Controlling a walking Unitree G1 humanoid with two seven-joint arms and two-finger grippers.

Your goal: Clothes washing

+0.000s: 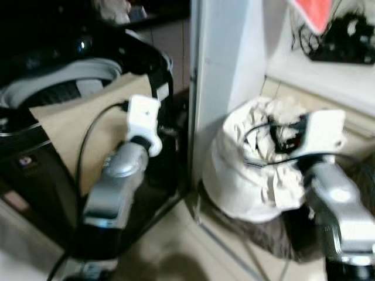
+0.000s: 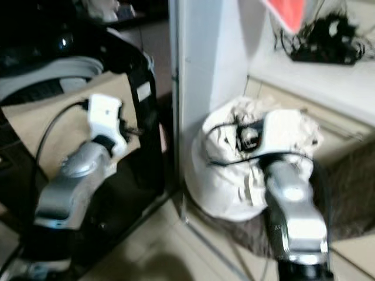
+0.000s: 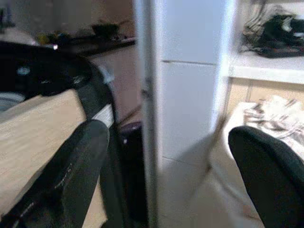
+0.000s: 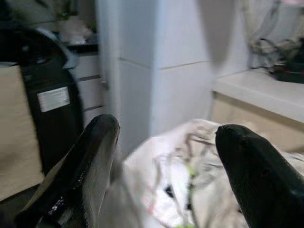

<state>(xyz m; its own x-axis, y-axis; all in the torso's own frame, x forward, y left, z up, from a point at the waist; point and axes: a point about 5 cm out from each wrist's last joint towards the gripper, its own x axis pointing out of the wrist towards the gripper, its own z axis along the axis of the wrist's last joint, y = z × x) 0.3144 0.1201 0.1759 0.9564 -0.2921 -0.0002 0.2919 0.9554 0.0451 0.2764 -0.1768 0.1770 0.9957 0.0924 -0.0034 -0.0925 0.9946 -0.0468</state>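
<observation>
the laundry bundle sits on the floor by the white pillar, just ahead of your right gripper, jaws released. left gripper idles open beside the washer. step looks like reach-to-grasp: you'll need to advance and clench on cloth.

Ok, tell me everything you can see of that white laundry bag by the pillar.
The bag is a bulging sack of thin, crinkled off-white material, upright on the floor against the base of the white pillar, below a ledge. Its gathered top is open, showing crumpled pale cloth with dark markings inside. The open right gripper hangs just over its mouth; contact cannot be told. A dark mat-like thing lies under it, in front and to the right.
</observation>
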